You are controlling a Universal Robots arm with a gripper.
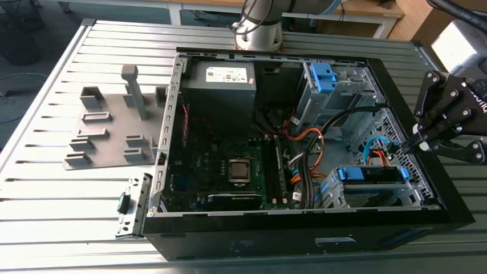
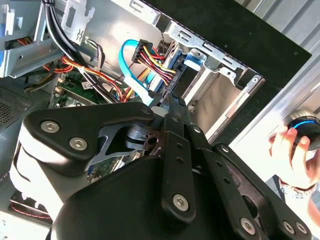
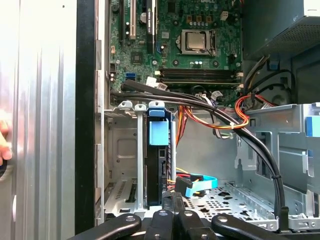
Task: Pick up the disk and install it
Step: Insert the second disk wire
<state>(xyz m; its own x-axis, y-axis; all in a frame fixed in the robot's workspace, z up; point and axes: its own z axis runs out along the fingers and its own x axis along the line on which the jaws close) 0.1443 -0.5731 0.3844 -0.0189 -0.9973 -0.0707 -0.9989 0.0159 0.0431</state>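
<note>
Open computer case (image 1: 304, 231) was laid on the slatted table (image 1: 45, 188). The gripper (image 1: 420, 146) was poised over the case's edge at the exterior view's right, fingers drawn together with nothing gripped. The disk (image 1: 369, 174) was noted slotted in the drive bay (image 3: 120, 150) at the case's corner, close under the fingertips. Pick-up and seating were judged done. Whether the cable connectors (image 3: 182, 187) were plugged could not be told.
</note>
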